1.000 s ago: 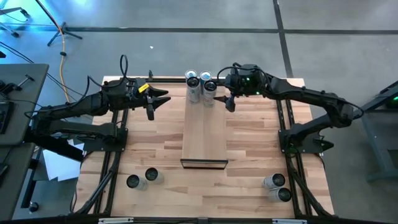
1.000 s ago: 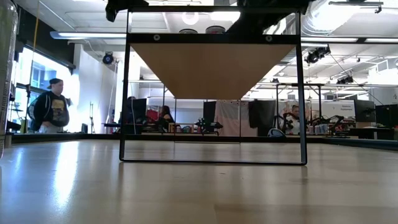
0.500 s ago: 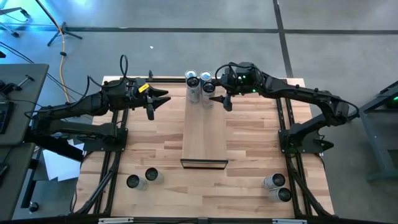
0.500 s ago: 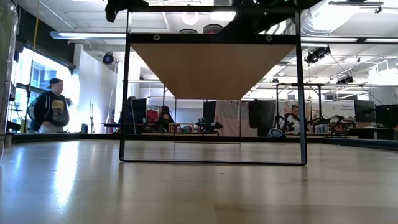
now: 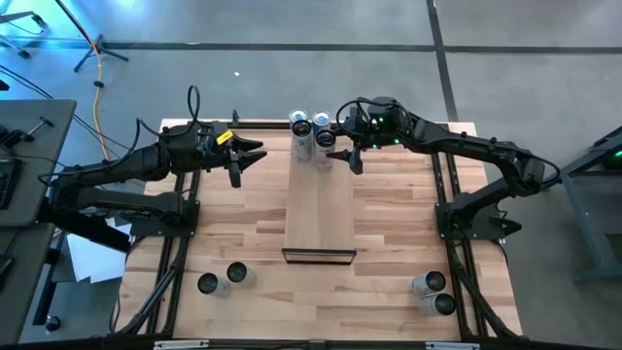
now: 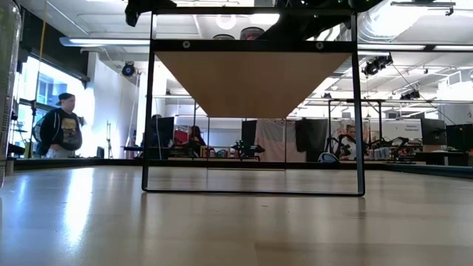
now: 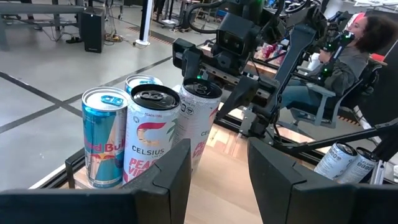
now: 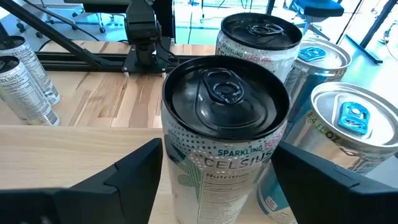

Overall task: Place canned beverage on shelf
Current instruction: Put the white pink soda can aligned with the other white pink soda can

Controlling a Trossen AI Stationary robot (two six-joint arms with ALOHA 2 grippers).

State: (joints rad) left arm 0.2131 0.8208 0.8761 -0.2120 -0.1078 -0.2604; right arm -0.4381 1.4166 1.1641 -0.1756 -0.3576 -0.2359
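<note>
The shelf, a long light wood platform on a dark frame, runs down the table's middle. At its far end stand a Red Bull can, another blue can and a Celsius peach can. My right gripper is beside them, closing on a white Celsius can. My left gripper hovers left of the shelf, open, with nothing between its fingers. My right gripper is closing on the white Celsius can's side wall below the top rim, one finger on each side. The fingers come nearly level from the table's right. The can stands upright; whether its base rests on the shelf is hidden.
Two cans stand near the table's front left and two more at the front right. The shelf's near half is bare wood. In the low view a person stands in the room beyond, and another person sits behind the right arm.
My right gripper has swung a little toward the table's left with the white can, which stays upright and now stands closer to the other cans. It has kept still for the last half second.
</note>
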